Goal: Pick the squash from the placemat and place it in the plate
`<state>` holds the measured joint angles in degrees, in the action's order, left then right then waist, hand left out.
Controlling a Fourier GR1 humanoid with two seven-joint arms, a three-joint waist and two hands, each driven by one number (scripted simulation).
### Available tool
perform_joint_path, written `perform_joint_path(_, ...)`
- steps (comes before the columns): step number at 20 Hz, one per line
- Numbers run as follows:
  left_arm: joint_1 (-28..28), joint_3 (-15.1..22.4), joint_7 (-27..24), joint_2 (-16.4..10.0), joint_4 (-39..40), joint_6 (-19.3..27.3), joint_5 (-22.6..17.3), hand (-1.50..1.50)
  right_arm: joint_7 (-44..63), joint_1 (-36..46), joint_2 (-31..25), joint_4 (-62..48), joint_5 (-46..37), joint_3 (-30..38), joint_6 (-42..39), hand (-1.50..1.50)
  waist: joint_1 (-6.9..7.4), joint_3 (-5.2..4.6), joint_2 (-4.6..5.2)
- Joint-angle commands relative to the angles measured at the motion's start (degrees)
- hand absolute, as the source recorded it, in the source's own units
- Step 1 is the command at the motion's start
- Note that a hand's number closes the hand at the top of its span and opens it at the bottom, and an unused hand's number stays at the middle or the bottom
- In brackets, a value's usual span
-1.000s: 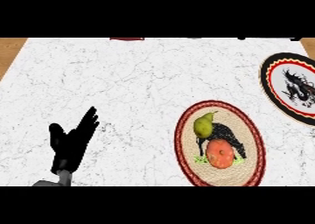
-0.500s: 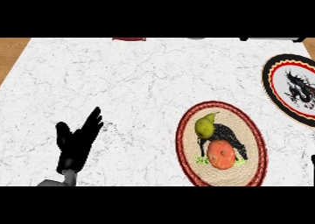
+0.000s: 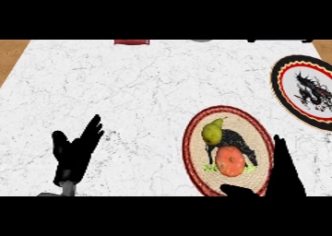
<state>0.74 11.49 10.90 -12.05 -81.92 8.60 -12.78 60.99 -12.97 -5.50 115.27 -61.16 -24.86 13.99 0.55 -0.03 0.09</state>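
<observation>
Orange squash (image 3: pixel 212 132) sits on the woven placemat (image 3: pixel 194 156), apart from the plate (image 3: pixel 290 92). Your right hand (image 3: pixel 288 177), fingers spread, hovers alongside; you could close on the yellow-green pear instead.

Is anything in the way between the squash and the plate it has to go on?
No. The squash sits on the placemat, and the plate lies up and to the right of it. Between them only bare counter shows, so nothing visible stands in the way.
</observation>
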Motion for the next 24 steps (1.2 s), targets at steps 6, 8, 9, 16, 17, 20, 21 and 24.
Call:
perform_joint_path(6,-1.3,-2.3,-0.8,1.2,3.0,-0.9,1.9,0.0,7.9,6.1,5.4,-6.7,-6.7,-0.6,-4.3,-1.5,-0.57,0.0,-0.09)
perform_joint_path(8,2.1,-0.5,1.3,1.7,-2.6,-0.1,1.9,0.0,11.9,7.5,5.4,-8.6,-7.2,-2.5,-3.6,-1.5,-0.27,0.01,-0.17)
perform_joint_path(9,-0.9,-3.0,0.7,1.1,1.7,-1.2,0.8,0.0,10.3,7.7,5.4,-10.6,-7.3,-1.5,-3.7,-1.5,-0.49,0.0,-0.08)
perform_joint_path(16,2.3,-2.9,2.5,0.7,-3.5,-2.8,0.9,0.0,6.3,7.5,5.5,-18.1,-5.0,1.7,1.7,-1.5,-0.32,0.04,-0.12)
perform_joint_path(17,0.6,-4.3,0.5,0.0,0.2,-3.4,1.5,0.0,9.1,11.7,5.5,-19.6,-3.6,0.7,1.4,-1.5,-0.31,0.03,-0.06)
perform_joint_path(20,-2.2,-3.4,1.8,3.0,0.9,-1.5,3.0,0.0,2.9,7.1,5.5,-21.4,-2.7,3.0,2.4,-1.5,-0.6,0.03,-0.09)
perform_joint_path(21,0.4,-3.3,1.3,2.1,-1.3,-3.4,2.5,0.0,0.7,9.1,5.2,-19.3,0.3,7.3,-2.1,-1.5,-0.51,0.03,-0.11)
perform_joint_path(24,-0.2,-2.8,1.9,3.6,-0.9,-1.4,4.1,0.0,6.8,13.8,5.5,-28.0,0.0,1.3,3.1,-1.5,-0.23,0.04,-0.06)
